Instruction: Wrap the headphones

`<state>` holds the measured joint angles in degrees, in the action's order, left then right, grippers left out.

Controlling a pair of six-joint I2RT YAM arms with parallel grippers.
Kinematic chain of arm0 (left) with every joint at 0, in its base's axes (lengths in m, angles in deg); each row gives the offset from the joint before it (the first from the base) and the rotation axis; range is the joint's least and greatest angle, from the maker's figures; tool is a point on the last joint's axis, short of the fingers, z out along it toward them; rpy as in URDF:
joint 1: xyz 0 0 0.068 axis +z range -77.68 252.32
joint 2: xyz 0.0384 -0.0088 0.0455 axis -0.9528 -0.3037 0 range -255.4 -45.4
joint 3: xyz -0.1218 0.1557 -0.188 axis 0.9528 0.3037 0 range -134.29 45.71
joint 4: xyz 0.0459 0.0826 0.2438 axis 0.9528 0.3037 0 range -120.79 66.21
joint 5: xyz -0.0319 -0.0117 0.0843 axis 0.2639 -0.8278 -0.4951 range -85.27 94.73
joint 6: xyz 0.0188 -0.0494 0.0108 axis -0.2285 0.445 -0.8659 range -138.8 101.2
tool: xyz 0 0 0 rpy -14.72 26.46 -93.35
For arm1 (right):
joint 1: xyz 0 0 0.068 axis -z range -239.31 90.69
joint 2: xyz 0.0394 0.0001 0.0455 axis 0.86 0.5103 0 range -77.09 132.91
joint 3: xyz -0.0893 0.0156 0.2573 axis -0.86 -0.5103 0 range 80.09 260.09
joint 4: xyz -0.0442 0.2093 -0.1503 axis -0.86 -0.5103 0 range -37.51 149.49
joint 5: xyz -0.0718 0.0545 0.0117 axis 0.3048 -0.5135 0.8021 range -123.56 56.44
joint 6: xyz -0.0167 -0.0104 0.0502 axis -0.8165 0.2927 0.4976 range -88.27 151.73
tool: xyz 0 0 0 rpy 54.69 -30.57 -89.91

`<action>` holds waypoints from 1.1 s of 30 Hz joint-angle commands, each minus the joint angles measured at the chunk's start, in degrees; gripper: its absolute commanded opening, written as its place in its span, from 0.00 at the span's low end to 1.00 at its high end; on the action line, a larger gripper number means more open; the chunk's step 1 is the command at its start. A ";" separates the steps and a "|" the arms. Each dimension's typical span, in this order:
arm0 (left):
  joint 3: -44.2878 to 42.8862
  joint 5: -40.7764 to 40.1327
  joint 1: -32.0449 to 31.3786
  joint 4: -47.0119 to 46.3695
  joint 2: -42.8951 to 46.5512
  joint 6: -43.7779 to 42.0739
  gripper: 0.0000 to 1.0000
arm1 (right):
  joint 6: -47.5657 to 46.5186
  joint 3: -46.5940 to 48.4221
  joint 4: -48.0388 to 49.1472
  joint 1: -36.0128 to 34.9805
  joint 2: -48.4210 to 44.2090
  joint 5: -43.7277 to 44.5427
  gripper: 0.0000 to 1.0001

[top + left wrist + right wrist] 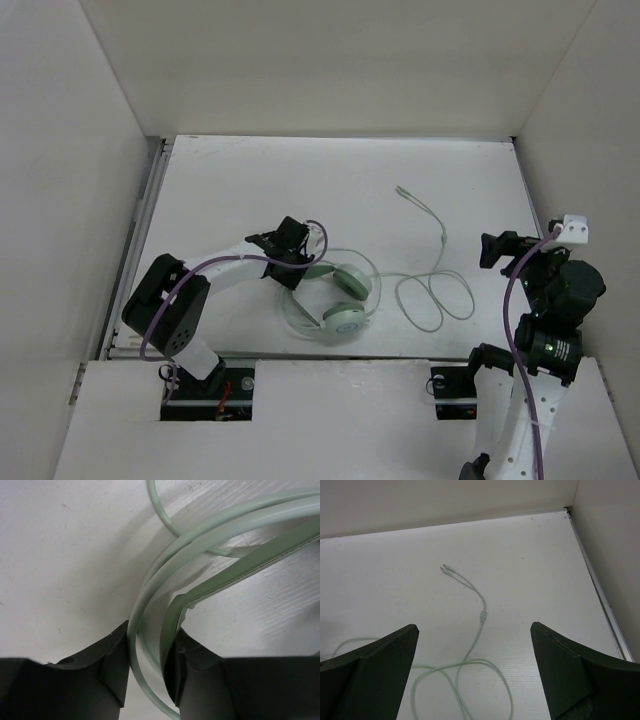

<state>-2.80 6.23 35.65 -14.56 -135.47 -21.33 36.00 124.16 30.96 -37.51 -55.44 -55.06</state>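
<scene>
The pale mint-green headphones [350, 283] lie on the white table, ear cups to the right and the headband [291, 305] curving left. My left gripper [296, 271] is shut on the headband [215, 522], a black finger [107, 667] pressing each side of it in the left wrist view, where the gripper [150, 630] fills the bottom. The thin pale cable [432, 300] runs right from the cups in loose loops and ends in two plugs [400, 190]. My right gripper [492, 250] is open and empty, held above the table right of the loops [482, 612], with the gripper [474, 626] spread wide in the right wrist view.
White walls enclose the table on the left, back and right. A metal rail [140, 230] runs along the left edge, another [600, 590] along the right. The purple robot cable [230, 262] follows the left arm.
</scene>
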 commanded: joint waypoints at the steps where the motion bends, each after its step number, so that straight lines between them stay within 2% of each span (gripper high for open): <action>1: 0.96 0.00 -0.38 2.58 -0.82 -0.02 0.28 | 1.26 0.13 3.13 0.48 -0.56 -0.56 1.00; 4: 0.96 -0.27 0.41 2.58 -0.82 0.06 0.08 | 1.26 0.05 3.31 0.48 -0.56 -0.56 1.00; 7: 0.09 -0.88 1.03 2.76 -0.99 0.41 0.01 | 1.26 -0.13 3.31 0.48 -0.56 -0.56 1.00; 15: -4.13 -6.33 0.68 3.19 1.38 0.85 0.00 | 1.35 0.22 3.31 0.48 -0.47 -0.56 1.00; 22: -19.06 -8.00 0.50 5.48 7.79 -1.16 0.00 | 0.74 2.07 3.84 -0.49 1.73 -1.62 1.00; 26: -28.72 -8.00 -0.82 8.29 9.63 -1.34 0.00 | -0.49 4.87 3.75 -3.73 4.27 -4.42 1.00; 33: -36.82 -7.48 -0.29 10.40 14.73 -1.69 0.00 | -4.97 11.64 1.29 -9.97 10.86 -10.66 1.00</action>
<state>-35.59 -2.36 35.26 -5.12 -124.60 -23.56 33.46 131.83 31.18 -45.58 -46.24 -61.05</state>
